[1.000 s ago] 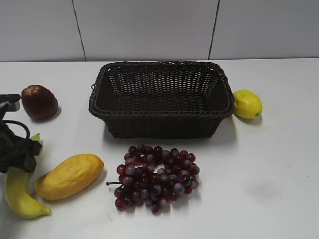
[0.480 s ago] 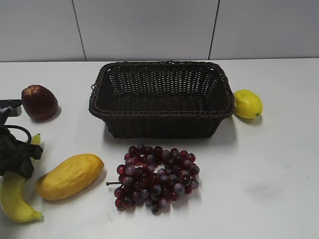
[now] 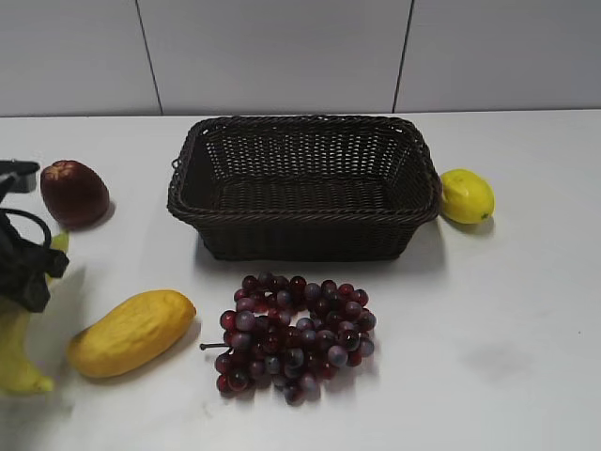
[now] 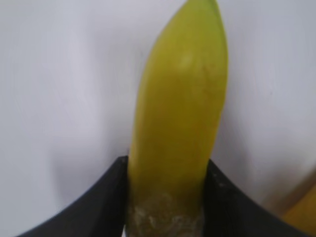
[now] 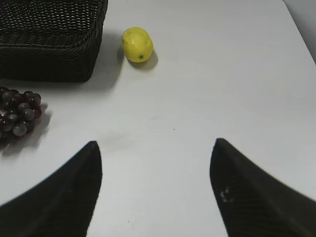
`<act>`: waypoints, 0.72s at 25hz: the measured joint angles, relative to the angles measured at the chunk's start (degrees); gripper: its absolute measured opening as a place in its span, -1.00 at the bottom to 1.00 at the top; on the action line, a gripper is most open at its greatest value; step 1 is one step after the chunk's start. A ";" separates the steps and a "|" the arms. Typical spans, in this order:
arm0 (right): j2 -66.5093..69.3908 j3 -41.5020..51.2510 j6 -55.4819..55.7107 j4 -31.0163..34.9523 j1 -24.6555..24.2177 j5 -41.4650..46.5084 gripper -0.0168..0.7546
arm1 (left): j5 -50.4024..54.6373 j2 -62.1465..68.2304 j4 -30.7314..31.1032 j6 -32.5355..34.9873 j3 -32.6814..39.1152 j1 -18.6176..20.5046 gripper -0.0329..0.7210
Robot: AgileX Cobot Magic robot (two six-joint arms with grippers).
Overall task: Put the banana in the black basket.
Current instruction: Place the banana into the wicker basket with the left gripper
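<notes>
Waiting empty at the back middle of the surface, the black basket [image 3: 305, 188] has no fruit yet. By the left edge, the banana [image 4: 180, 118] is pinched in the left fingers [image 4: 103, 207]. The right fingers [image 5: 64, 192] are spread wide, holding nothing.

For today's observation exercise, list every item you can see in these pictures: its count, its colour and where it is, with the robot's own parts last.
black basket: one, dark brown-black wicker, centre back of table, nothing in it.
banana: one, yellow, far left edge, held between the left gripper's fingers.
mango: one, orange-yellow, front left, right of the banana.
grapes: one bunch, dark red, in front of the basket.
lemon: one, yellow, beside the basket's right end.
apple: one, dark red, back left.
table: one, white, under everything.
left gripper: one, black, closed on the banana.
right gripper: one, black, open over bare table.
</notes>
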 joint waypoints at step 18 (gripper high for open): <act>0.00 0.00 0.00 0.00 0.00 0.00 0.39 | 12.61 -1.43 3.85 19.96 -41.76 -9.89 0.16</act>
